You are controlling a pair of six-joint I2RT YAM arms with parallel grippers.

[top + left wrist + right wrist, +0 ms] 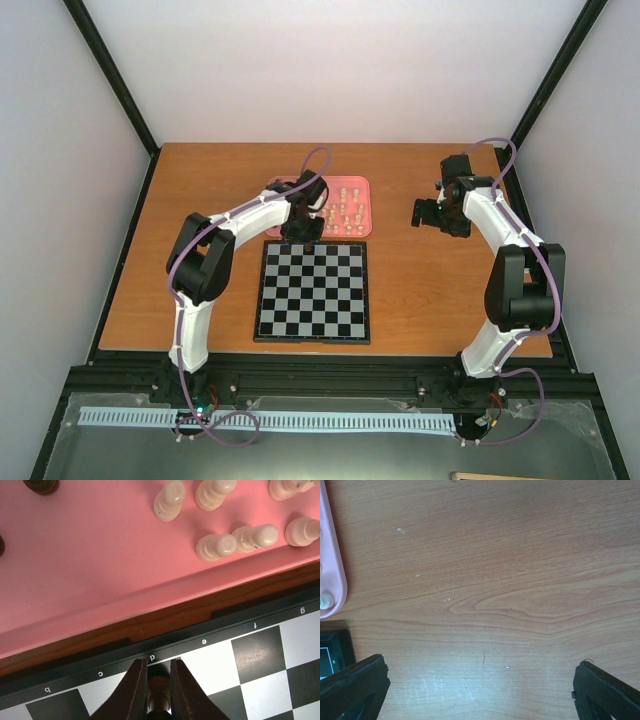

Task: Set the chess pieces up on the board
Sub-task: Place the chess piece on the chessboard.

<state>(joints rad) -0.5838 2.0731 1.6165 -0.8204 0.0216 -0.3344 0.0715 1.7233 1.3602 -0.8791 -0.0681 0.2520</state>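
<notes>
Left wrist: left gripper (159, 663) clamps a dark piece (159, 690), possibly a pawn, at far edge of board (260, 655). Right gripper (480, 672) gapes wide, off its far-right corner.

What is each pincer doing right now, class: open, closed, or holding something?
Left pincer: closed on a dark chess piece.
Right pincer: open, holding nothing.
</notes>
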